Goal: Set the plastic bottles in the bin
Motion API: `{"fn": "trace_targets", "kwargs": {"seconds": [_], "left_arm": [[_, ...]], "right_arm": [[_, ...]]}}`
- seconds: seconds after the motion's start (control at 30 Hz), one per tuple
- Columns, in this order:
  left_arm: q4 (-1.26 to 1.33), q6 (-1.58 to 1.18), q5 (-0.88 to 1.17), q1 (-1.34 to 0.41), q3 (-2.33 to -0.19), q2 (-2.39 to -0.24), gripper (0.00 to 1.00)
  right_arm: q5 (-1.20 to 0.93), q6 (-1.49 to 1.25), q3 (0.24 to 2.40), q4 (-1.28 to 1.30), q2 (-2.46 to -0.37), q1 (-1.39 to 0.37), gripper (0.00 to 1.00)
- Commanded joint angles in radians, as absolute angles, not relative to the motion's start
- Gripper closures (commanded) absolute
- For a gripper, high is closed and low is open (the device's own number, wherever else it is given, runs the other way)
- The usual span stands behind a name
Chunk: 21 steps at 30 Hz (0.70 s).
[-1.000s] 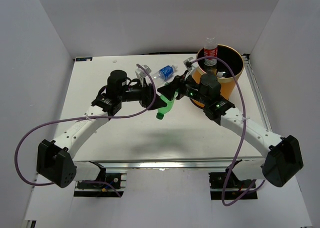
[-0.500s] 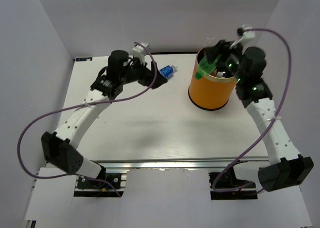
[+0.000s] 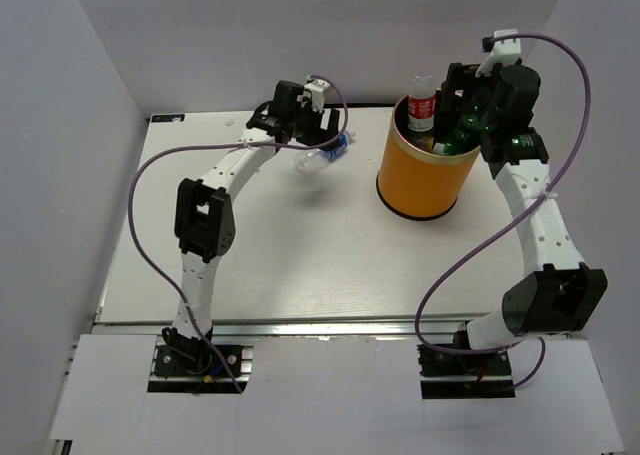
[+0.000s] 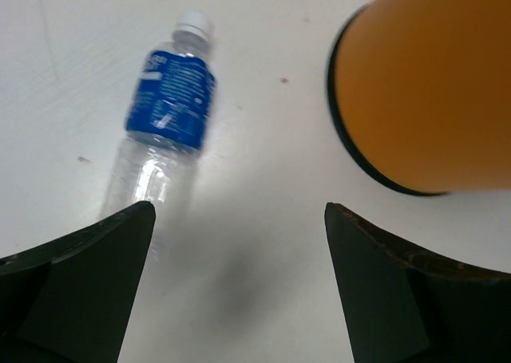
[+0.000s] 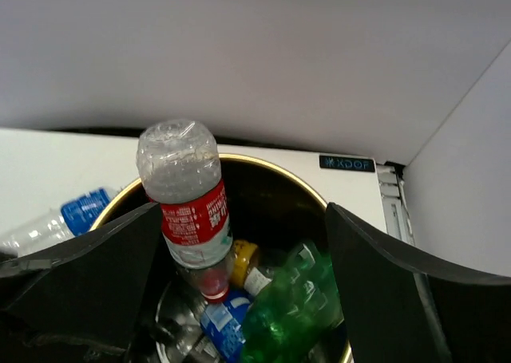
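A clear plastic bottle with a blue label lies on the white table, left of the orange bin. My left gripper hovers open just near of it, with only bare table between the fingers. Over the bin's mouth, my right gripper is open and holds nothing. Inside the bin a green bottle lies loose beside a blue-labelled one. A red-labelled bottle stands upside down, poking above the gold rim. From above, the green bottle shows under the right gripper.
White walls close in the table on the left, back and right. The bin stands close to the right of the left gripper. A metal rail runs along the table's right edge.
The right gripper carried the green bottle from mid-table over the bin and opened; the bottle now lies inside. The left gripper let go of it, opened and moved back over the blue-labelled bottle.
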<state>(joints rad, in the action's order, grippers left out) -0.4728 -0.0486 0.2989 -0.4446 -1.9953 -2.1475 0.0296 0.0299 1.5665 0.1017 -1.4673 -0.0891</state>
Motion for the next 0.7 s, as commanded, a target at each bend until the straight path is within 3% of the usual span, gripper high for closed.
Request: {"fn": "trace_targets", "kwargs": {"seconds": [0.0, 0.17, 0.57, 0.67], "left_arm": [[-0.500, 0.038, 0.284, -0.396, -2.149, -2.201, 0.02], [-0.486, 0.090, 0.249, -0.368, -2.252, -2.345, 0.02], [-0.419, 0.048, 0.367, -0.360, -2.217, -2.491, 0.02], [-0.417, 0.035, 0.396, -0.360, -2.198, -2.497, 0.06]], "right_arm": [[0.049, 0.106, 1.536, 0.023, -1.395, -0.087, 0.11], [0.069, 0.143, 1.408, -0.046, -1.292, -0.086, 0.11], [-0.032, 0.138, 1.301, -0.054, -1.172, -0.083, 0.11], [-0.025, 0.144, 1.299, -0.037, -1.183, -0.083, 0.11]]}}
